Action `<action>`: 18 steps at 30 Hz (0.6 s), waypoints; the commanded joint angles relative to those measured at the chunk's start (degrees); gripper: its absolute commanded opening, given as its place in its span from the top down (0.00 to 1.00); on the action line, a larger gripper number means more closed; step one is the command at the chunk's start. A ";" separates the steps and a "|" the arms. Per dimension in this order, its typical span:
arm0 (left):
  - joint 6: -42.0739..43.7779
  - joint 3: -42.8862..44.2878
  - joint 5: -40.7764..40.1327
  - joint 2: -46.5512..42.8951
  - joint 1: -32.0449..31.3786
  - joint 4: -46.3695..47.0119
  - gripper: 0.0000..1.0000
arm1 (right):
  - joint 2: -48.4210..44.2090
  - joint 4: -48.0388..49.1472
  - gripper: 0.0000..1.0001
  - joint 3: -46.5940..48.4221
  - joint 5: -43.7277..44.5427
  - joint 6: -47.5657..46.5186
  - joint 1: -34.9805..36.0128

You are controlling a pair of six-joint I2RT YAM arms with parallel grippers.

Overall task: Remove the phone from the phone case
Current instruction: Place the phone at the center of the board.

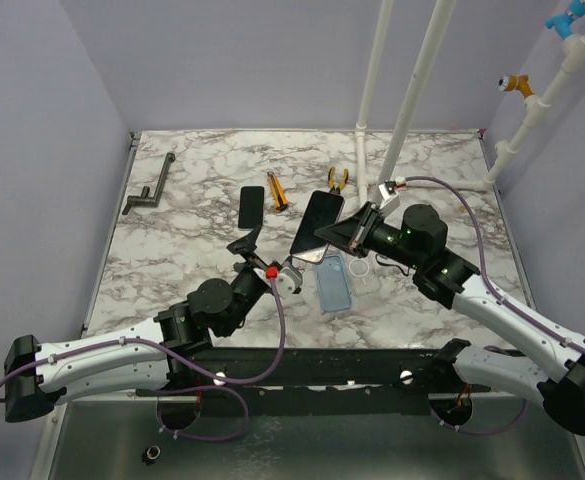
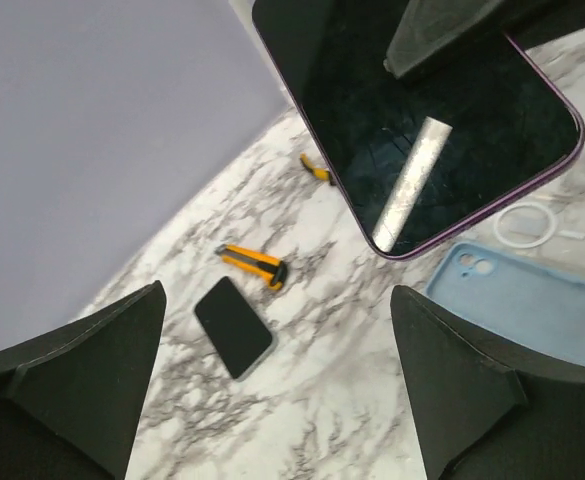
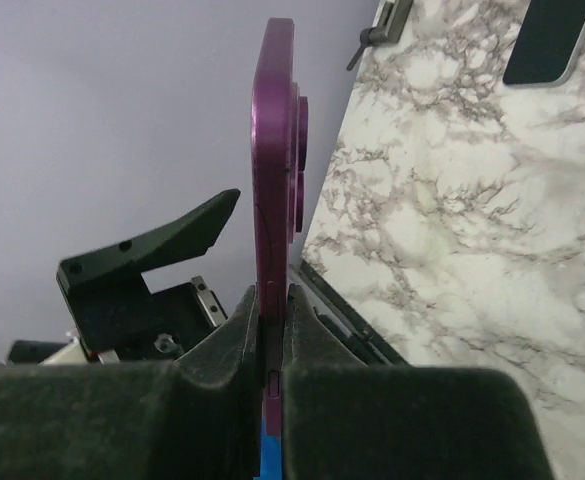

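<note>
My right gripper (image 1: 347, 232) is shut on the edge of a purple phone (image 1: 317, 225) and holds it above the table, dark screen facing up. In the right wrist view the phone (image 3: 275, 180) stands edge-on between the pads (image 3: 234, 330), bare of any case. A light blue phone case (image 1: 334, 285) lies empty on the marble under it, also seen as the phone case (image 2: 532, 300) in the left wrist view. My left gripper (image 1: 250, 245) is open with nothing between its fingers (image 2: 102, 370), just left of and below the phone (image 2: 422, 110).
A clear case with a white ring (image 1: 364, 272) lies beside the blue one. A second black phone (image 1: 251, 206), an orange utility knife (image 1: 277, 190) and yellow pliers (image 1: 338, 178) lie further back. A dark metal handle (image 1: 148, 190) sits far left. White pipes (image 1: 412, 90) rise behind.
</note>
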 commanded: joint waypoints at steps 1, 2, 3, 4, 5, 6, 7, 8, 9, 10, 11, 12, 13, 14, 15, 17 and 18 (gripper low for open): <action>-23.39 5.93 9.78 -1.94 2.52 -11.38 0.04 | -6.18 1.49 1.00 -2.72 3.53 -11.01 -0.40; -26.41 6.51 13.41 -2.43 3.72 -11.87 0.03 | -7.33 2.03 1.00 -3.52 3.70 -11.97 -0.40; -30.00 7.28 17.55 -2.72 5.16 -12.05 0.03 | -8.56 2.96 1.00 -4.33 3.64 -12.71 -0.40; -33.07 7.88 21.09 -2.97 6.68 -12.05 0.02 | -9.45 4.13 1.00 -5.19 3.50 -13.29 -0.40; -37.07 8.63 25.73 -3.13 8.75 -11.97 0.02 | -10.40 4.81 1.00 -5.68 3.08 -13.81 -0.42; -41.00 9.33 30.33 -3.13 10.74 -11.75 0.02 | -11.02 5.07 1.00 -5.90 2.56 -14.49 -0.42; -44.12 9.86 34.75 -2.89 13.42 -11.47 0.02 | -11.52 5.30 1.00 -6.11 1.94 -14.98 -0.40; -47.85 10.56 40.68 -2.34 15.81 -11.18 0.02 | -12.06 5.66 1.00 -6.31 0.81 -15.71 -0.41; -50.77 11.16 45.35 -1.37 18.86 -10.69 0.02 | -12.49 6.24 1.00 -6.65 0.02 -16.37 -0.40; -54.58 11.68 50.97 -0.27 21.66 -9.82 0.03 | -13.02 6.84 1.00 -7.01 -1.11 -16.82 -0.40; -57.86 12.04 55.73 1.14 23.80 -8.03 0.05 | -13.35 7.83 1.00 -7.34 -2.15 -17.50 -0.40; -61.93 12.06 61.37 2.52 26.26 -5.80 0.06 | -13.77 8.48 1.00 -7.63 -3.21 -17.94 -0.44; -65.54 11.77 65.72 4.18 27.96 -2.06 0.08 | -14.10 9.45 1.00 -8.01 -4.17 -18.40 -0.42; -69.80 11.33 70.29 5.65 29.61 1.42 0.09 | -14.50 10.64 1.00 -8.37 -5.30 -18.62 -0.40; -74.12 10.94 74.01 7.50 30.69 5.70 0.10 | -14.90 12.16 1.00 -8.92 -6.22 -18.54 -0.44; -80.15 10.46 78.30 10.87 31.70 12.20 0.13 | -15.22 14.66 1.00 -9.63 -7.72 -18.04 -0.40; -82.10 10.32 79.77 12.51 31.72 15.22 0.14 | -15.22 15.97 1.00 -9.93 -8.42 -17.60 -0.40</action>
